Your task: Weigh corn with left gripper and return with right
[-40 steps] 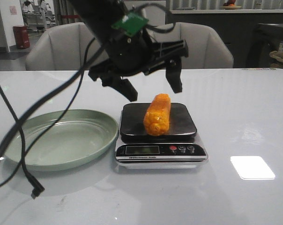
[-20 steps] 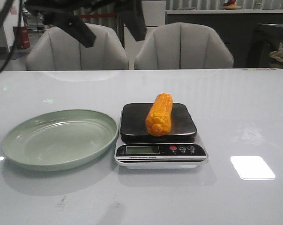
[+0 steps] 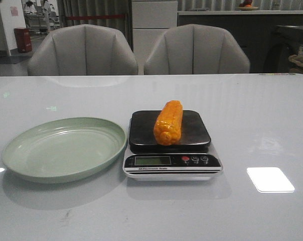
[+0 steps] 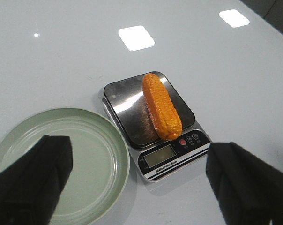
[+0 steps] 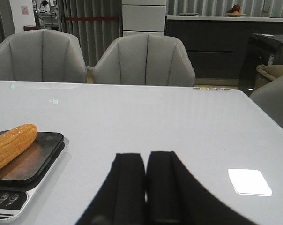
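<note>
The orange-yellow corn point(image 3: 169, 122) lies on the black platform of the scale point(image 3: 141, 131), one blunt end toward the display. It also shows in the left wrist view point(image 4: 161, 105) and the right wrist view point(image 5: 10, 145). My left gripper point(image 4: 139, 176) is out of the front view; its wrist view shows it wide open and empty, high above the plate and scale. My right gripper point(image 5: 146, 161) is shut and empty, well above the table and out of the front view.
A pale green plate point(image 3: 21, 150) sits left of the scale, also in the left wrist view point(image 4: 118, 140). Two grey chairs point(image 3: 194, 50) stand behind the table. A bright light patch point(image 3: 270, 179) reflects on the table at the right.
My left gripper has risen from just above the corn and left the front view. The corn stays on the scale.
</note>
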`<state>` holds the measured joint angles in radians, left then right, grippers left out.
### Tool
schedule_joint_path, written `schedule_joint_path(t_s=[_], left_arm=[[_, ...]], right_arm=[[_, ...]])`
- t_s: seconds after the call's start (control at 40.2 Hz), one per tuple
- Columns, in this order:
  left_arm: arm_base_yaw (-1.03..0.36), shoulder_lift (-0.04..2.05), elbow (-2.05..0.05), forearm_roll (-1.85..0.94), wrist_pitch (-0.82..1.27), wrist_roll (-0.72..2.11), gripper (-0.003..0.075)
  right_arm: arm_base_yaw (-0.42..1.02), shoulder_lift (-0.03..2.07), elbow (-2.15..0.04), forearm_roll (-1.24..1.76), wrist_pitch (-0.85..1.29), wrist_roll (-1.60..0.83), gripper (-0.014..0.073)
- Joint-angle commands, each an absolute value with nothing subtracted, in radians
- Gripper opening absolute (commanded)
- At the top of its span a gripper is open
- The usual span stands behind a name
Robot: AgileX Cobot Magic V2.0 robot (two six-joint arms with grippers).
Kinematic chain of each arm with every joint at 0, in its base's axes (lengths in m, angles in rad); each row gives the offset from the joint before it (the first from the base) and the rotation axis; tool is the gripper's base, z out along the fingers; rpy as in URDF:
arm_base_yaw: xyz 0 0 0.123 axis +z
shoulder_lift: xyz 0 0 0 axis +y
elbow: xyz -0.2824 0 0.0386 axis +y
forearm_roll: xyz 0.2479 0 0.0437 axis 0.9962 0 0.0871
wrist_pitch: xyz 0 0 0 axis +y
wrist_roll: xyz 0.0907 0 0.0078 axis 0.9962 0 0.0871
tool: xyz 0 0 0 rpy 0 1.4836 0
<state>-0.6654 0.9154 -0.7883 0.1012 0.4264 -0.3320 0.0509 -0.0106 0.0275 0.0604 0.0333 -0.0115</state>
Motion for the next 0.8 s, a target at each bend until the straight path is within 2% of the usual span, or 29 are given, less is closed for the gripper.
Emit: schedule_joint_path(t_s=[0.0, 0.522, 0.572, 0.647, 0.696, 0.771], left_arm=[[-0.667, 0.795, -0.755, 0.133, 0.350, -0.336, 0.0637], [-0.667, 0.220, -0.491, 0.265, 0.408, -0.292, 0.0631], [-0.667, 0.178, -0.481, 0.265, 0.428, -0.292, 0.0606], [-0.667, 0.125, -0.465, 0.267, 0.467, -0.292, 0.0529], [-0.667, 0.101, -0.458, 0.269, 0.501, -0.283, 0.0451], [-0.667, 0.076, -0.448, 0.269, 0.544, -0.261, 0.0293]], right_arm=[[0.046, -0.031, 0.030, 0.047, -0.051, -0.021, 0.0164], [0.046, -0.031, 0.030, 0.047, -0.051, -0.021, 0.0164], [0.046, -0.031, 0.030, 0.047, -0.051, -0.021, 0.0164], [0.046, -0.031, 0.030, 0.047, -0.051, -0.021, 0.0164], [0.046, -0.031, 0.030, 0.047, -0.051, -0.021, 0.0164], [0.046, -0.031, 0.030, 0.047, -0.051, -0.021, 0.0164]])
